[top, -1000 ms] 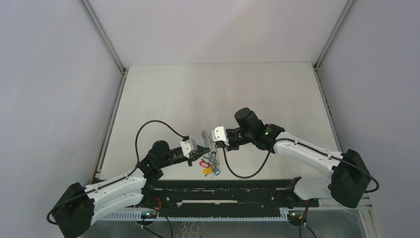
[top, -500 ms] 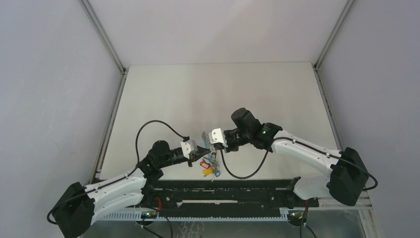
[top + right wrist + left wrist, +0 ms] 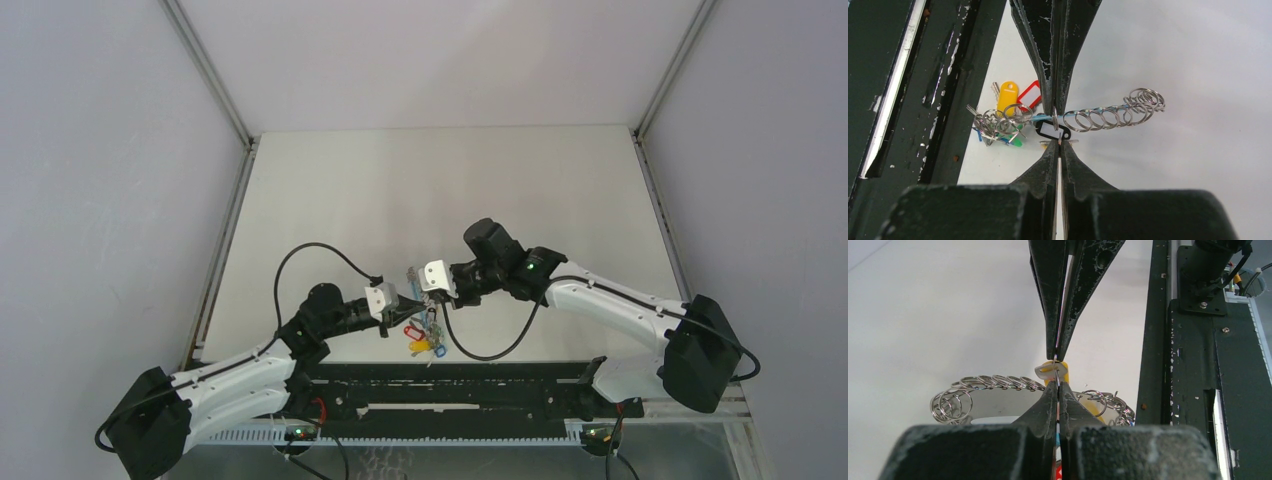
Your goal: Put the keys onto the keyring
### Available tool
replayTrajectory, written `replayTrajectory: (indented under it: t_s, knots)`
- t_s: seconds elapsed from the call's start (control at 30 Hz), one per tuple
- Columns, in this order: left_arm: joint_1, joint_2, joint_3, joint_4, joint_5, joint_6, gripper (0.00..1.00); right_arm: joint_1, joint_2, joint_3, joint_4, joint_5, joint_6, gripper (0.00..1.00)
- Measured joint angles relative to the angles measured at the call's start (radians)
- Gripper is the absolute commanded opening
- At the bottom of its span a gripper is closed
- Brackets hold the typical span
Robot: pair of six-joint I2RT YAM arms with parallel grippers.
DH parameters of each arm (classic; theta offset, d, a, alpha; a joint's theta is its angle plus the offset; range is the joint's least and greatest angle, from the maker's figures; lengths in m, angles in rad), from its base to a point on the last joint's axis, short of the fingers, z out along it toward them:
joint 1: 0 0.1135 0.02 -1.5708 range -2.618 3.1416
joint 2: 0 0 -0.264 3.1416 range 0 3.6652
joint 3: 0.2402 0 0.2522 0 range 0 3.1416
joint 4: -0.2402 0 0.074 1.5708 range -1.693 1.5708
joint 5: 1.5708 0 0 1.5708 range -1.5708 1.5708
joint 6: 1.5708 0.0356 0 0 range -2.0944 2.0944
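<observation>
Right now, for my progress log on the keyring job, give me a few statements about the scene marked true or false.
1. The left gripper and the right gripper are both shut. True.
2. The right gripper pinches the keyring of linked silver wire rings. True.
3. The yellow-headed key lies at the far edge of the table. False: it is by the black rail, on the near side.
4. The grippers are far apart. False: they meet at the keyring.
</observation>
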Motion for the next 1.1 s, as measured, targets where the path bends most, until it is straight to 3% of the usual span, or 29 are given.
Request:
replayTrajectory:
  t_s: [1.1]
  knots:
    - [0.001, 0.008, 0.000, -0.001, 0.032, 0.004, 0.00, 0.014, 0.000, 0.011, -0.032, 0.000, -0.029, 0.00]
